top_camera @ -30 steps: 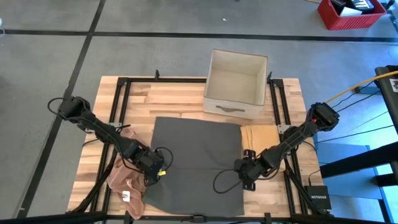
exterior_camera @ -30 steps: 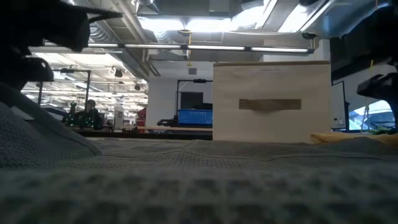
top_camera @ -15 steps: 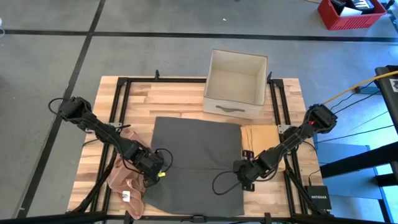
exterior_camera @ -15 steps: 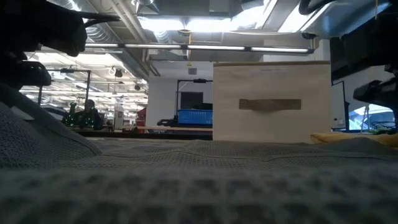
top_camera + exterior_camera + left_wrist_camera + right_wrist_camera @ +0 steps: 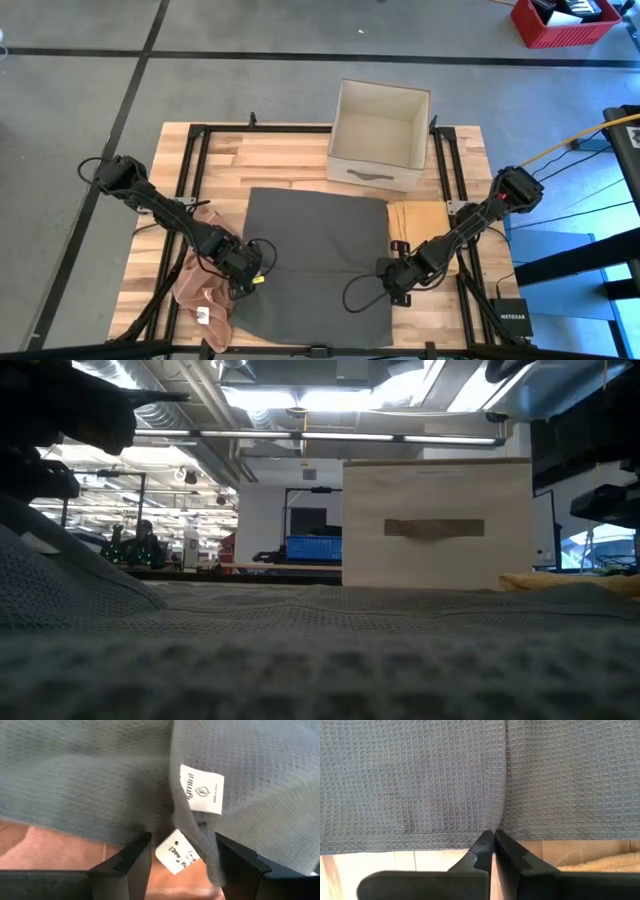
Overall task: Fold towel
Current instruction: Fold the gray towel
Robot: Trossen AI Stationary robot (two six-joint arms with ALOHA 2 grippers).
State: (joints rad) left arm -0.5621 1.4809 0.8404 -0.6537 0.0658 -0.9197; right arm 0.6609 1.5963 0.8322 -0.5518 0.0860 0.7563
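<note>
We are seeing the grey waffle-weave towel [image 5: 315,262] lying spread flat on the wooden table [image 5: 270,160], in front of the open beige box [image 5: 378,136]. The right gripper [image 5: 493,841] is pinching the towel's right hem, its fingers pressed together on a small ridge of cloth. The left gripper [image 5: 182,857] is sitting at the towel's left edge with fingers spread, straddling the hem by two white labels [image 5: 201,789]. A pink cloth [image 5: 200,283] is lying beside it, a tan cloth [image 5: 420,222] on the right.
</note>
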